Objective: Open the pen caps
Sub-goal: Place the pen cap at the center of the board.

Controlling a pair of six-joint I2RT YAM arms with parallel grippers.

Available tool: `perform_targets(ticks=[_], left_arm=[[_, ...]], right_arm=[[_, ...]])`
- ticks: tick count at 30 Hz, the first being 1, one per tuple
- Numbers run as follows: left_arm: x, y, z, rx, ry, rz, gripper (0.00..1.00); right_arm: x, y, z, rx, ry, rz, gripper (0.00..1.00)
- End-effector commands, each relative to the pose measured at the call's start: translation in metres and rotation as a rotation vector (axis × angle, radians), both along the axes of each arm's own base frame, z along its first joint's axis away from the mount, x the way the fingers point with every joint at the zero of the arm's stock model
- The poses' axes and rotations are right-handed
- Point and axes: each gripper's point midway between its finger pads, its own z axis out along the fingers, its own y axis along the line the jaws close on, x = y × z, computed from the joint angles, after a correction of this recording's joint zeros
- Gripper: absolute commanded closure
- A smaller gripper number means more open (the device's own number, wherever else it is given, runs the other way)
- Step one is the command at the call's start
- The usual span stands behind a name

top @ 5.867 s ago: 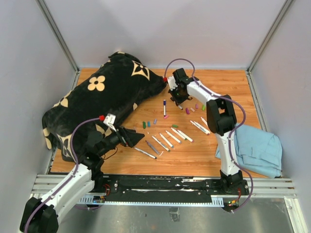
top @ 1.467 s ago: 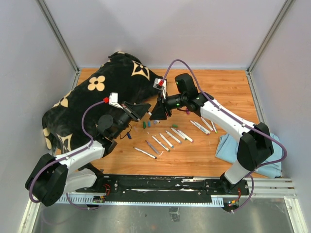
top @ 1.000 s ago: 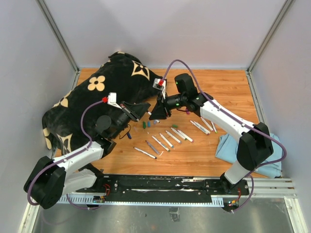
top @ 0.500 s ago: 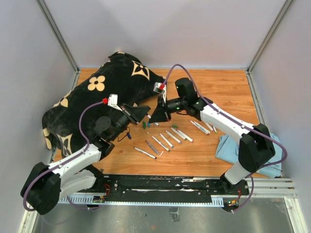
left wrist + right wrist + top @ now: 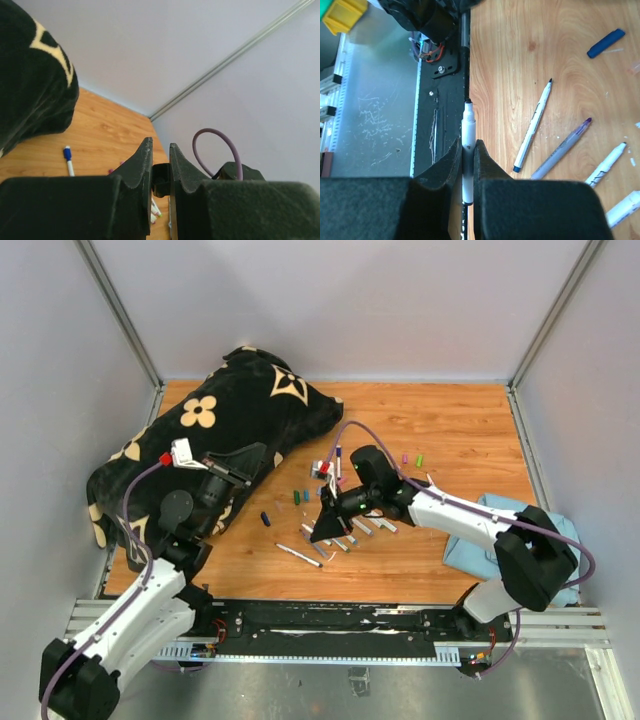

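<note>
On the counter (image 5: 450,420), the right pincer (image 5: 320,532) hangs over the row of bare markers (image 5: 362,527) toward the near edge, and the left pincer (image 5: 160,150) sits toward the left edge. The right is clamped along a marker barrel (image 5: 468,127) with its tip bared; the blue-capped marker (image 5: 338,464) lies mid-counter, axis far-to-near, nearer the right arm. The left nips a dark stub, seemingly a black cap (image 5: 160,180).

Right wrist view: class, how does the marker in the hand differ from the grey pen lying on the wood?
The marker is white with a black tip; the grey pen has a purple tip. The marker is clamped in the right hand; the grey pen lies free on the table. Both tips are bare.
</note>
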Motion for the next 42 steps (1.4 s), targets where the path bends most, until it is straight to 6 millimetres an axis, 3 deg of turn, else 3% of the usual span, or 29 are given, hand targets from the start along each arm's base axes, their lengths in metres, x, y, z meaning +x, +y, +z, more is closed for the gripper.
perform_targets(ticks=[1,2,8,11,13,18,29,42], left_arm=[[-0.007,0.013,-0.037,0.135,0.143,0.051,1.00],[-0.010,0.016,-0.043,0.165,0.162,0.058,1.00],[-0.035,0.056,-0.135,0.309,0.554,0.196,1.00],[-0.048,0.065,-0.164,0.328,0.674,0.219,1.00],[-0.052,0.056,-0.169,0.319,0.689,0.166,1.00],[-0.053,0.063,-0.187,0.292,0.769,0.219,1.00],[-0.056,0.055,-0.267,0.341,0.981,0.198,0.99],[-0.052,0.057,-0.296,0.379,1.042,0.225,0.94]], right_arm=[[-0.005,0.020,-0.012,-0.049,-0.053,-0.118,0.98],[-0.003,0.023,-0.018,-0.073,-0.056,-0.148,0.97],[-0.023,0.048,-0.058,-0.275,-0.085,-0.176,0.94],[-0.032,0.056,-0.074,-0.343,-0.110,-0.169,0.93],[-0.040,0.060,-0.085,-0.378,-0.135,-0.155,0.92],[-0.039,0.063,-0.103,-0.448,-0.179,-0.183,0.90],[-0.035,0.063,-0.122,-0.504,-0.215,-0.201,0.89],[-0.022,0.058,-0.139,-0.578,-0.265,-0.225,0.85]])
